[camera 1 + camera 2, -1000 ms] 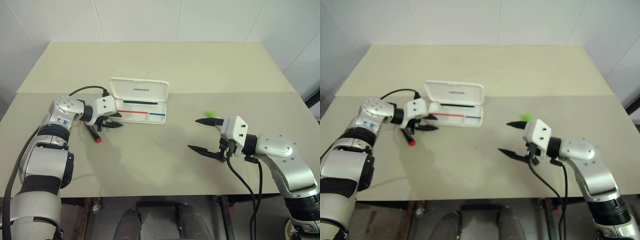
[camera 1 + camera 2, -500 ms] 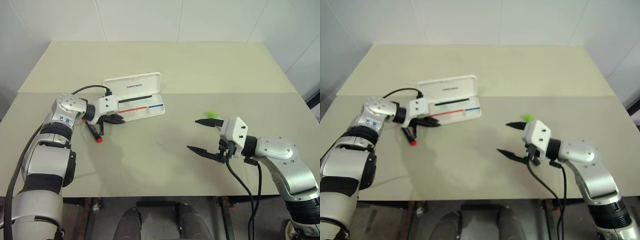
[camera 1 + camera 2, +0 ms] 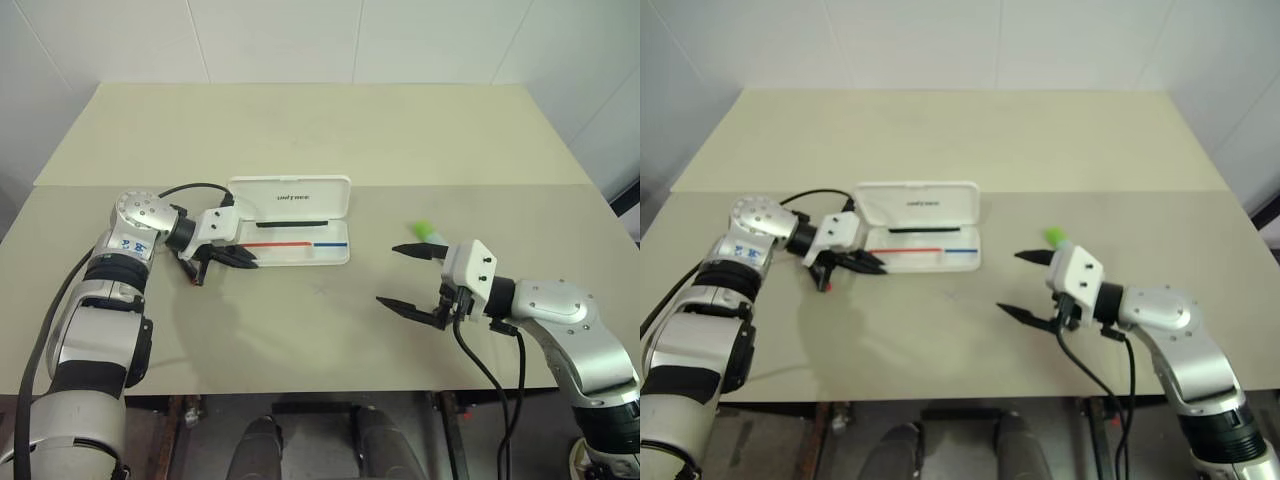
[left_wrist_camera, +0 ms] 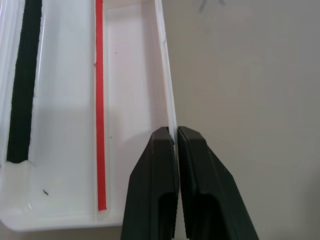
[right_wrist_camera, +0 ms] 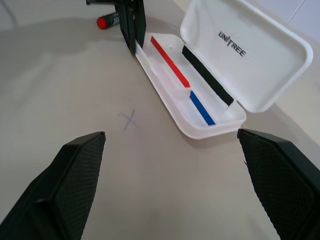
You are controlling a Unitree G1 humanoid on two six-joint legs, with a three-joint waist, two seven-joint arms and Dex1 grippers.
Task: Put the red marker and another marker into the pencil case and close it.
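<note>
Reaching across to its right, the left gripper [image 3: 243, 261] pinches the front wall of the open pencil case [image 3: 300, 245], whose lid stands up. The red marker [image 5: 107, 21] lies on the worktop [image 3: 330, 330] just behind that gripper. The right gripper [image 3: 405, 277] hovers with fingers wide apart, the green marker [image 3: 424, 231] just beyond it.

One pencil case [image 3: 300, 228] lies open on one table [image 3: 330, 130]. Two markers are on the table: one red marker [image 5: 107, 21] just left of the case, one green-capped marker [image 3: 423, 230] well to its right. Two grippers are present: left gripper [image 3: 243, 260], right gripper [image 3: 405, 277].
</note>
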